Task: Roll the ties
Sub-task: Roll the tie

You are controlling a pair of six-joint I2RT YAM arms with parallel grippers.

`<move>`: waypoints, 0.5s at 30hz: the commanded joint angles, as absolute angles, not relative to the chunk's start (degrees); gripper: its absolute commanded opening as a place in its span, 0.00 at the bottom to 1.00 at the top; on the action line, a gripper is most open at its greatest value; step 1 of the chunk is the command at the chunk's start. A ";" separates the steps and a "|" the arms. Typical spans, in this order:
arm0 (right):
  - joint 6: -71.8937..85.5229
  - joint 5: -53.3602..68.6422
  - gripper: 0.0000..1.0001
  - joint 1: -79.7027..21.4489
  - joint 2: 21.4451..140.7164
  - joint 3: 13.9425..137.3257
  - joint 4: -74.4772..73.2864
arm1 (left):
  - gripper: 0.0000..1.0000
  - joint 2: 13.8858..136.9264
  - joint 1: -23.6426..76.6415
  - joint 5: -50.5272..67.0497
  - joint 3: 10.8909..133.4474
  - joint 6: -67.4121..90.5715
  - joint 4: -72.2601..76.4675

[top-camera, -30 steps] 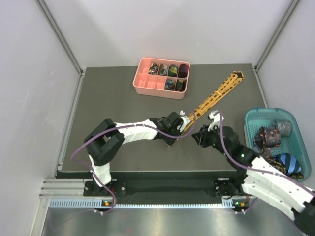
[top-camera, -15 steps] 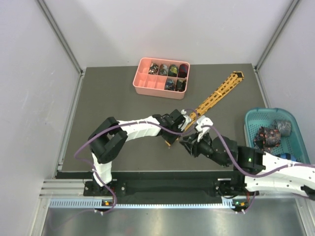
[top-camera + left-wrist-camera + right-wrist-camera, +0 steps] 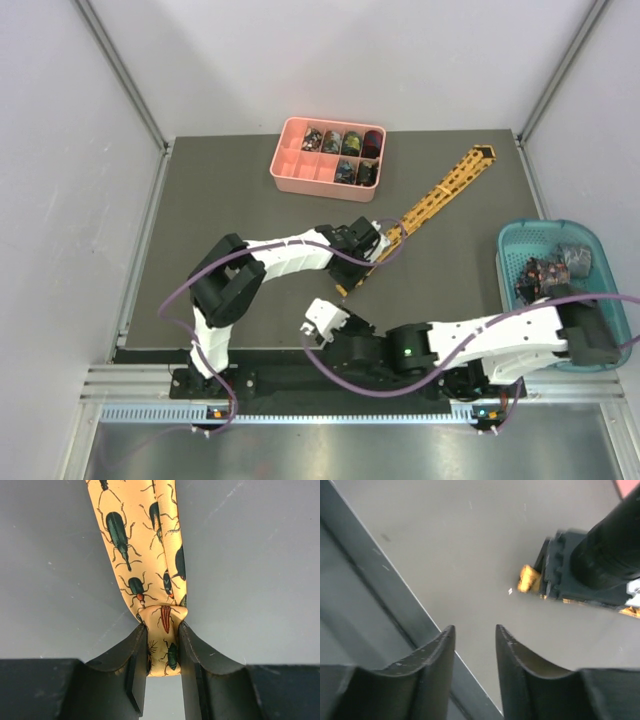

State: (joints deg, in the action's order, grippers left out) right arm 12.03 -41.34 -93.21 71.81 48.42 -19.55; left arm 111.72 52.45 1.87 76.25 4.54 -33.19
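**Yellow tie pinched at its near end; right gripper empty by the near edge**

The yellow tie (image 3: 440, 190) lies flat on the table (image 3: 220, 220), running as a straight diagonal from mid-table out to the far right corner. It is smooth woven fabric, golden, printed with dark beetles and one orange one. The left gripper (image 3: 161, 630) pinches its narrow near end, where the cloth bunches into a small fold between the black pads.

The right gripper (image 3: 474, 629) hangs over the near edge of the table, its fingers slightly apart with nothing between them. It is well apart from the tie.

Surroundings: a pink tray (image 3: 290, 165) of moulded plastic with compartments sits at the far centre. It holds rolled ties (image 3: 351, 143) as small coils in most of its far cells and the right-hand near ones. A teal basket (image 3: 548, 226) with perforated walls stands at the right and holds loose ties (image 3: 540, 275) in dark floral cloth. The right arm (image 3: 500, 335) lies along the near edge and crosses the basket's near part, hiding some of its contents. The table top is dark grey and matte.
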 commanded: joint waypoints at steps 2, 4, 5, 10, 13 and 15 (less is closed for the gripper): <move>11.60 -43.35 0.40 -89.75 81.63 52.55 -22.67 | 0.34 116.28 53.35 10.63 75.76 6.07 -43.68; 11.34 -43.15 0.40 -87.03 87.85 56.05 -25.22 | 0.34 117.07 53.35 11.42 76.29 5.45 -45.17; 11.08 -41.76 0.40 -85.62 89.72 57.38 -26.62 | 0.34 117.51 53.26 11.60 76.90 5.19 -45.61; 10.46 -41.75 0.38 -79.20 100.26 65.28 -29.88 | 0.34 120.85 53.09 12.83 79.89 4.57 -49.48; 9.93 -44.11 0.39 -78.14 105.27 69.15 -31.37 | 0.34 121.55 53.09 12.83 81.47 4.40 -50.97; 9.93 -46.93 0.40 -77.96 108.00 71.36 -33.82 | 0.34 122.34 53.00 13.01 82.70 4.13 -52.12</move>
State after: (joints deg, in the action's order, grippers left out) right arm 10.57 -42.70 -78.17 105.08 66.81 -30.20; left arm 116.90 51.51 4.49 84.51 3.33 -42.33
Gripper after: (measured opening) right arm 0.397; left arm 0.345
